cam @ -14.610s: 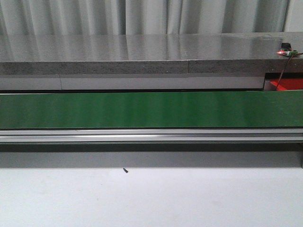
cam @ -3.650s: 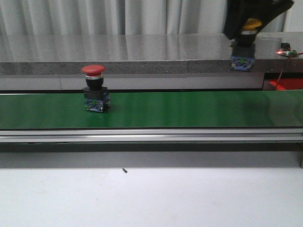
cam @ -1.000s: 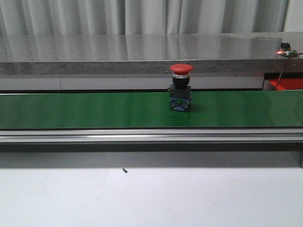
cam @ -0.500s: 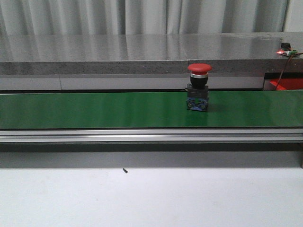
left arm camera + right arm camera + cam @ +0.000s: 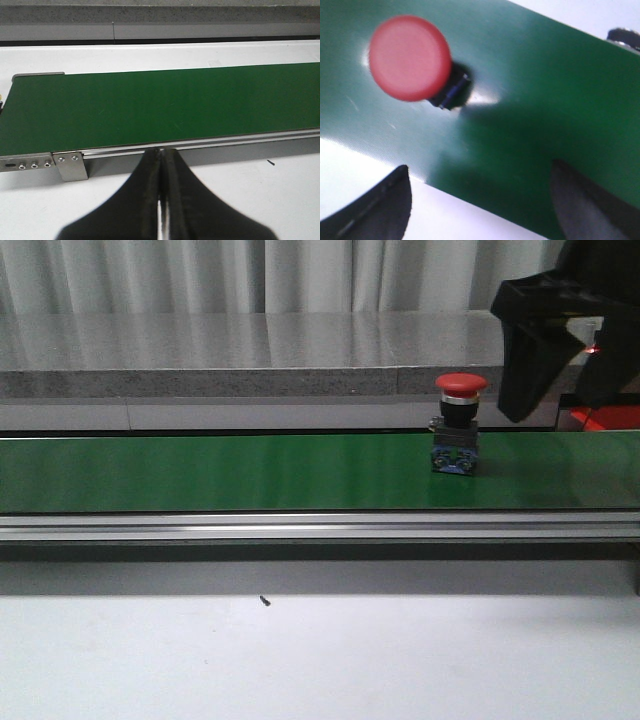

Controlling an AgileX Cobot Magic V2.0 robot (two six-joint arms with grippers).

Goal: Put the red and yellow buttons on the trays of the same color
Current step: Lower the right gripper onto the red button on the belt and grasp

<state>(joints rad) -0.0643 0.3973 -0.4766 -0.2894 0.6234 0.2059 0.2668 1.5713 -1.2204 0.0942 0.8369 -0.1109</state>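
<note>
A red button (image 5: 459, 432) with a black and blue base stands upright on the green belt (image 5: 250, 472), right of the middle. My right gripper (image 5: 560, 405) hangs open and empty just to the right of the button, above the belt. In the right wrist view the red button (image 5: 410, 57) shows ahead of the open right gripper (image 5: 480, 200) and off to one side. A bit of the red tray (image 5: 608, 417) shows behind the belt at far right. My left gripper (image 5: 161, 153) is shut and empty before the belt's near rail. No yellow button or yellow tray is in view.
A grey stone ledge (image 5: 300, 350) runs behind the belt. The aluminium rail (image 5: 300, 528) runs along the belt's front. The white table (image 5: 320, 660) lies in front with a small dark screw (image 5: 265, 600). The left end of the belt (image 5: 37, 77) shows in the left wrist view.
The red button has ridden rightward along the belt. My right gripper, out of view half a second ago, has come into the front view at top right, open.
</note>
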